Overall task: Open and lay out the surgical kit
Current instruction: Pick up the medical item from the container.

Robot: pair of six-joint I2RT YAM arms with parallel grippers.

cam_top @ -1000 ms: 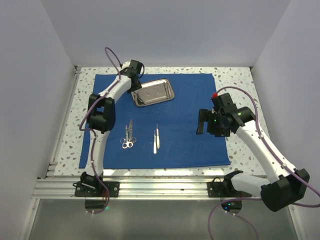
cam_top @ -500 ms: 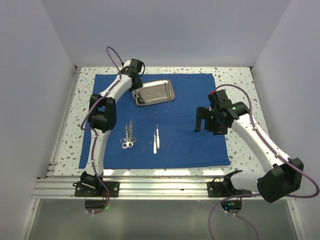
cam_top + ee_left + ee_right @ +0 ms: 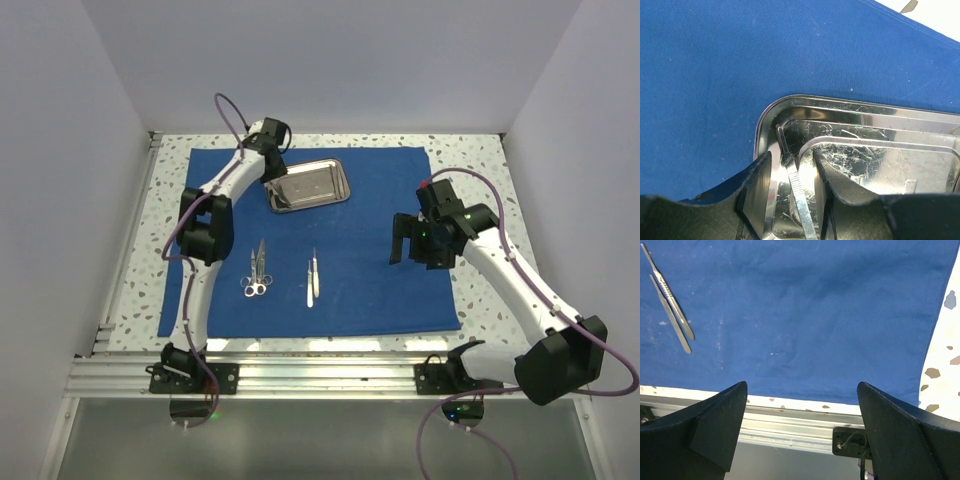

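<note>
The royal-blue cloth (image 3: 370,270) lies spread flat on the table. The steel tray (image 3: 307,185) sits on its far part. My left gripper (image 3: 268,172) is down at the tray's left end. In the left wrist view the jaws (image 3: 790,167) are narrowly open astride a slim ridged silver instrument (image 3: 796,187) lying in the tray (image 3: 850,107), with a gap on each side. Scissors and forceps (image 3: 256,275) and two slim handles (image 3: 312,278) lie on the cloth's near left. My right gripper (image 3: 400,245) is open and empty above the cloth's right part (image 3: 805,315).
The two slim handles show at the top left of the right wrist view (image 3: 670,310). An aluminium rail (image 3: 320,370) runs along the table's near edge. White walls close in the left, right and far sides. Speckled tabletop (image 3: 480,170) shows right of the cloth.
My right gripper has shifted slightly left and away from the near edge over the cloth. The left gripper stays at the tray's left end.
</note>
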